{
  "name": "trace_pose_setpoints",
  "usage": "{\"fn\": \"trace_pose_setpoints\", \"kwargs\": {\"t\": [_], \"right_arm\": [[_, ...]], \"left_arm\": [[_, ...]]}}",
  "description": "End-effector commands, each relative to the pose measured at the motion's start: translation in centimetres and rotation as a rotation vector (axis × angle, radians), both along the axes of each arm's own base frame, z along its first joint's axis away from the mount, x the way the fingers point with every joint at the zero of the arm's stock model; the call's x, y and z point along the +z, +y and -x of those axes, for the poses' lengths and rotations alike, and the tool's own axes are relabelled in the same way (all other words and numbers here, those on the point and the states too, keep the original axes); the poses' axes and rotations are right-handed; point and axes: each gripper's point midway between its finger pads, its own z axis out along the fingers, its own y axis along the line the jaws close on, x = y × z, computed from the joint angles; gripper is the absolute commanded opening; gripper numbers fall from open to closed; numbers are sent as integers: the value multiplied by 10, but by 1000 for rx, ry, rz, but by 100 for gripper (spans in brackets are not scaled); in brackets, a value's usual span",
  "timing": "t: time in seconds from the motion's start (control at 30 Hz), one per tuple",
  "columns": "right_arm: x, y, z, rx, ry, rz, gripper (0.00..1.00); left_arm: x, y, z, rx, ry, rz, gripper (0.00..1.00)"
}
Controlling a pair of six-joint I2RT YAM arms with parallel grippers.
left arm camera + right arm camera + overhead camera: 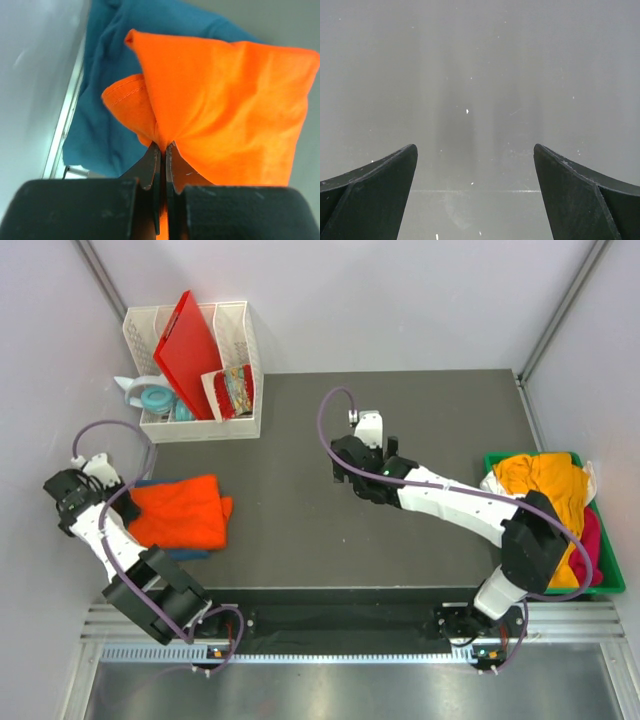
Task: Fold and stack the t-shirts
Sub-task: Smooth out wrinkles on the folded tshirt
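A folded bright orange t-shirt (pixel 180 512) lies at the table's left on a dark teal-blue t-shirt (pixel 152 483) whose edges show beneath it. My left gripper (pixel 118 502) is shut on the orange shirt's left edge; in the left wrist view the orange shirt (pixel 225 105) bunches into the closed gripper (pixel 163 148) over the teal shirt (pixel 105 100). My right gripper (pixel 350 462) is open and empty over the table's middle; its wrist view shows the gripper (pixel 475 160) above bare mat. A mustard-yellow t-shirt (pixel 540 480) tops the pile at the right, with pink cloth (pixel 592 540) and white cloth (pixel 492 483).
A green bin (pixel 612 580) at the right edge holds the unfolded shirts. A white rack (pixel 240 340) at the back left holds a stiff red plastic board (pixel 192 345), a snack packet and teal tape. Grey walls stand close on both sides.
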Motion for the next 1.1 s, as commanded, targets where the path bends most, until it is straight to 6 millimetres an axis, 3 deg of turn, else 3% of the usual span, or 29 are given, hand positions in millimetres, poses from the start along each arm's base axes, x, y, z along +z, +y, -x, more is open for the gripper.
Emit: {"fn": "trace_pose_setpoints", "kwargs": {"t": [0.0, 0.1, 0.27, 0.6, 0.87, 1.07], "right_arm": [[17, 13, -2, -4, -42, -61, 100], [15, 10, 2, -8, -40, -62, 100], [15, -1, 7, -27, -43, -55, 100], [5, -22, 18, -64, -44, -39, 100], [-4, -20, 18, -62, -36, -41, 100], [-9, -20, 19, -56, -29, -37, 100]], "left_arm": [[26, -14, -29, -127, -69, -73, 0], [33, -26, -45, -165, -78, -81, 0], [20, -14, -57, -132, -32, -60, 0], [20, 42, -28, -23, 89, -231, 0], [-10, 101, 2, 143, 227, -285, 0], [-32, 115, 3, 158, 277, -291, 0]]}}
